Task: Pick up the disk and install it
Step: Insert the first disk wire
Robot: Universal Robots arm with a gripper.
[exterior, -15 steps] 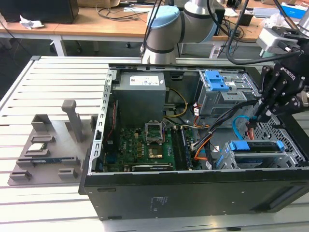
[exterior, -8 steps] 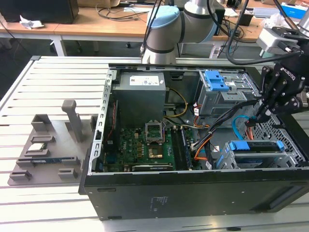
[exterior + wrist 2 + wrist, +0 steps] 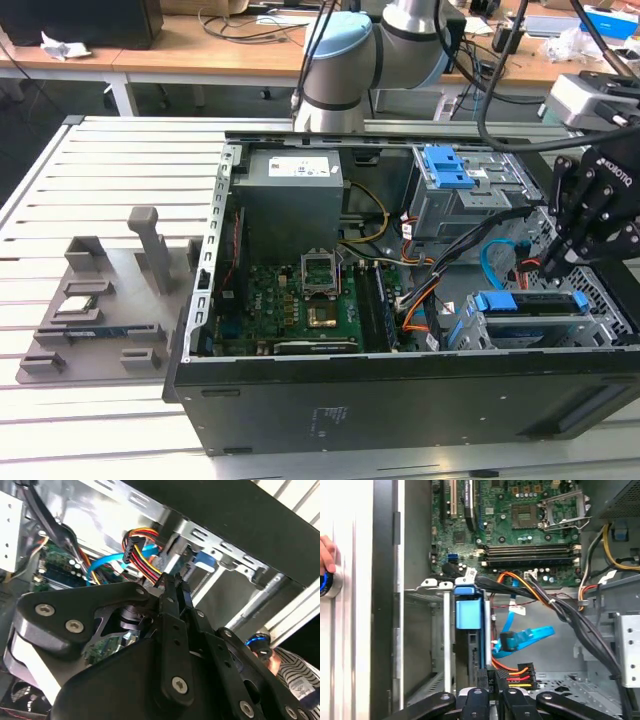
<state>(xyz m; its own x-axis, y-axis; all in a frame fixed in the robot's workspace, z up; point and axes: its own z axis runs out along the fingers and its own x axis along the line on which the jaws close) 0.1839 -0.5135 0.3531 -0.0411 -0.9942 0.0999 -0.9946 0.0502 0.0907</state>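
- The computer case point(image 3: 400, 400) lies on its side on the slatted table point(image 3: 100, 170), open side up, so you look straight down into it.
- The gripper point(image 3: 553, 268) hangs inside the case at the corner near the exterior view's right, fingers pointing down, right over the drive cage point(image 3: 530, 332).
- In both wrist views the fingers look nearly closed, with a small gap between them, most likely stopped by something I cannot make out; see the gripper point(image 3: 176, 581) and again point(image 3: 489, 676).
- The disk point(image 3: 530, 302) stands on edge in that cage, blue rails on top, near the case's dark front wall.
- In the first wrist view the disk point(image 3: 469, 620) is seen edge-on, slotted between the cage's metal walls point(image 3: 427, 630), and the fingertips sit at its near end; I cannot tell if they touch it.
- A light blue cable point(image 3: 525, 637) loops in the case just beside the disk, next to a black plug with red, yellow and orange wires point(image 3: 520, 672).
- The green circuit board point(image 3: 300, 300) covers the case floor in the middle, and a grey metal box point(image 3: 290, 190) sits at the case's far end.
- A blue plastic clip point(image 3: 445, 165) tops the other bay, in the case's far corner.
- Outside the case, on the exterior view's left, a grey tray point(image 3: 90, 310) of holders rests on the table.
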